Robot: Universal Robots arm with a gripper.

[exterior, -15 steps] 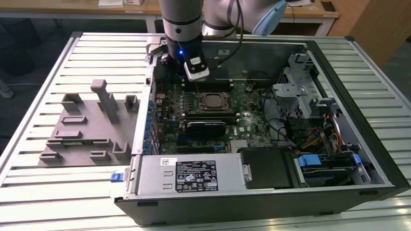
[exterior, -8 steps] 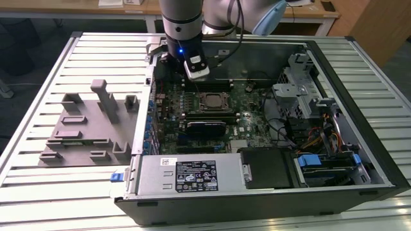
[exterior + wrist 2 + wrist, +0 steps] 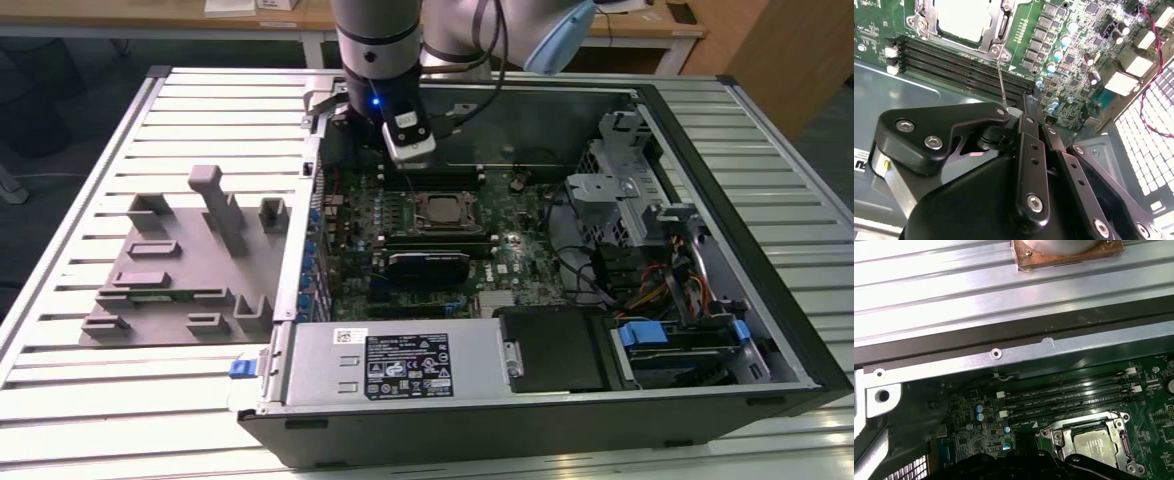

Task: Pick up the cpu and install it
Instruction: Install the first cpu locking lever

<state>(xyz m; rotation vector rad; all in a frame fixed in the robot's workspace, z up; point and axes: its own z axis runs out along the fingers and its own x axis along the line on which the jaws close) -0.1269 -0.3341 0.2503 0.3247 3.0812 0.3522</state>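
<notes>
Exterior view: your small silvery square cpu (image 3: 442,211) lies within the square metal socket frame (image 3: 418,213) on the green motherboard (image 3: 521,250). Second wrist view: black tool (image 3: 1016,107) closed, thin metal lever (image 3: 1000,80) at its tip. First wrist view: cpu (image 3: 1097,446) beside black memory slots (image 3: 1069,397).

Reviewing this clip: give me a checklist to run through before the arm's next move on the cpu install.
1. The cpu lies inside the socket frame: ok.
2. The lever is latched down: not ok, it juts from the frame toward the pincer.
3. Pincer's hold on the lever: cannot tell.
4. Pincer sits over the memory slots, beside the socket frame, not on the cpu: ok.
</notes>
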